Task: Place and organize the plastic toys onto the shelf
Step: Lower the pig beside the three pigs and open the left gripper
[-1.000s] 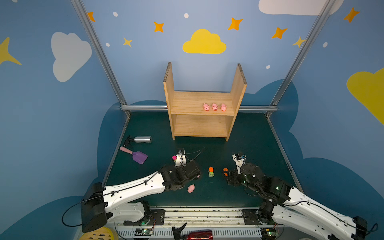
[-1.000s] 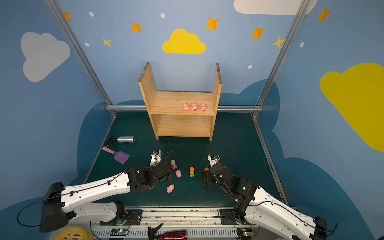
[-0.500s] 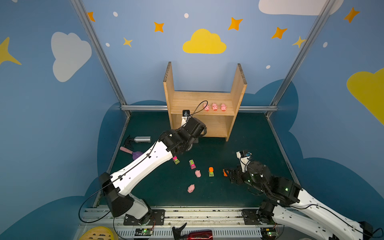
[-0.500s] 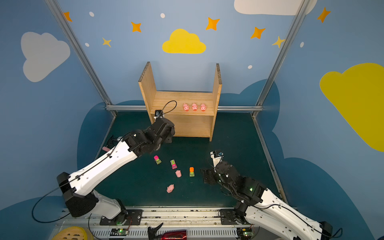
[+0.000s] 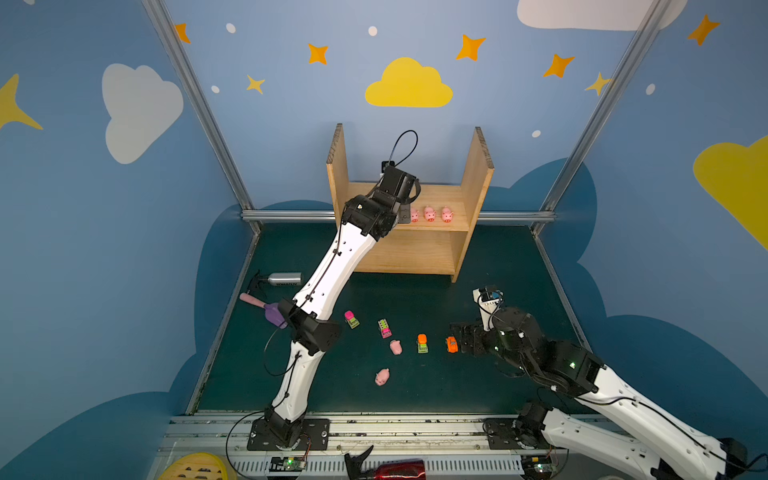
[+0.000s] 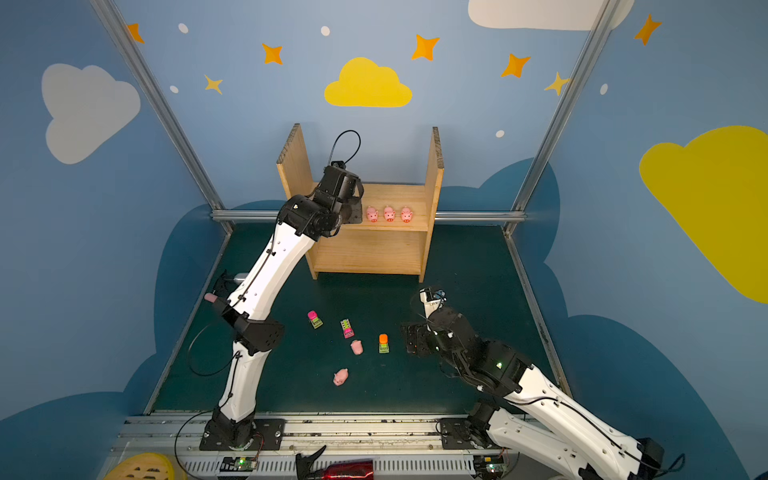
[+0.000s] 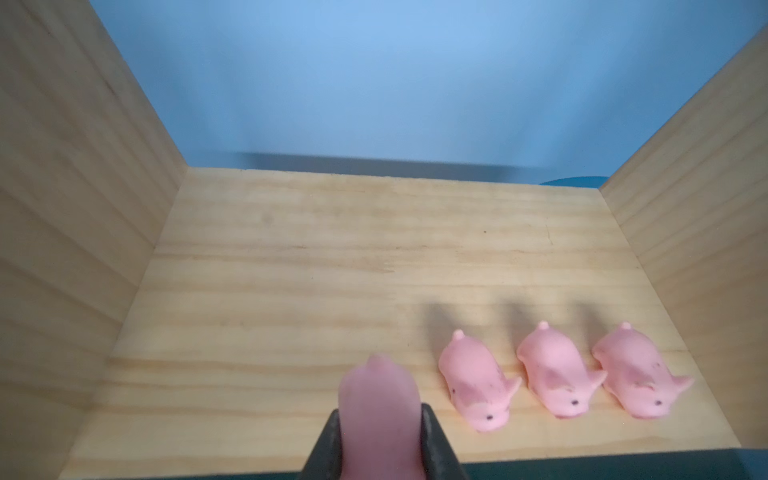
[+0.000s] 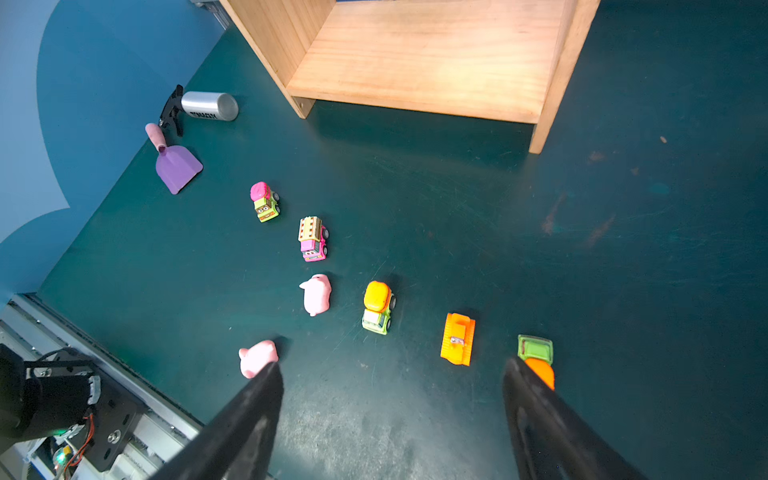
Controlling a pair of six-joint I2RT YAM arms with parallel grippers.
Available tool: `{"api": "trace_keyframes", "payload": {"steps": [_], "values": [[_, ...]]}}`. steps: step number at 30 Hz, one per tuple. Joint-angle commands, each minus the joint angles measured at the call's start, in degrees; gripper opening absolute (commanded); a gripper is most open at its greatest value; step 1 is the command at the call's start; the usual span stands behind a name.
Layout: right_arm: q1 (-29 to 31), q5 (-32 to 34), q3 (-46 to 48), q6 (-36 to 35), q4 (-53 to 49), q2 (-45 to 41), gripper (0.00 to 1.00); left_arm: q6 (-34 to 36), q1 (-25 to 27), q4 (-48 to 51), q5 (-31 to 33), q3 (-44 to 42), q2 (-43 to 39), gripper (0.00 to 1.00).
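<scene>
Moved: left pincer point(image 7: 380, 415) arriving at shelf point(image 7: 332, 249), clamping pig point(image 7: 376, 386).
Right pincer point(image 8: 390, 365): hanging open.
Shelved: three pigs point(image 7: 548, 374).
Waiting: two pigs point(image 8: 316, 295), five vehicles point(image 8: 378, 307).

1. The left arm point(image 5: 332, 266) and right arm point(image 5: 615, 409) are white with black joints.
2. Thin black cables point(image 5: 405, 131) run along both.
3. A small green light point(image 5: 572, 365) glows on the right arm.

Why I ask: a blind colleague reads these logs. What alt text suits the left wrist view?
The left end effector, shut on a pink pig, is at the front edge of the shelf, beside a row of three more pink pigs with tails toward the blue wall.
</scene>
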State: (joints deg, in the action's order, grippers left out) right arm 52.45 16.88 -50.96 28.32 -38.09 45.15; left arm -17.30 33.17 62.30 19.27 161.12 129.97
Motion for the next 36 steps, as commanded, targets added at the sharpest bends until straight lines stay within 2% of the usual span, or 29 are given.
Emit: {"api": "trace_keyframes", "payload": {"steps": [1, 5, 12, 23, 31, 36], "values": [[-0.63, 0.25, -4.76, -1.91, -0.54, 0.59, 0.82, 0.55, -1.77, 3.40, -3.74, 0.36, 0.83, 0.28], [-1.09, 0.47, -9.92, -4.59, -0.37, 2.53, 0.82, 0.34, -2.63, -1.61, -5.44, -5.85, -0.73, 0.28], [-1.62, 0.48, -19.70, -8.01, -1.17, 9.22, 0.82, -0.50, -3.53, -3.84, -8.54, -2.97, 2.46, 0.29], [-1.91, 2.59, -20.84, -7.38, -2.26, 9.57, 0.82, -2.18, -3.79, -4.74, -11.18, -2.33, 4.02, 0.31], [-2.08, 2.11, -21.82, -7.62, -3.17, 9.66, 0.82, -1.98, -3.72, -4.44, -10.68, -2.37, 4.04, 0.49], [-2.08, 2.65, -21.91, -7.50, -4.07, 8.78, 0.82, -1.82, -3.68, -4.68, -9.95, -2.32, 3.80, 0.52]]}}
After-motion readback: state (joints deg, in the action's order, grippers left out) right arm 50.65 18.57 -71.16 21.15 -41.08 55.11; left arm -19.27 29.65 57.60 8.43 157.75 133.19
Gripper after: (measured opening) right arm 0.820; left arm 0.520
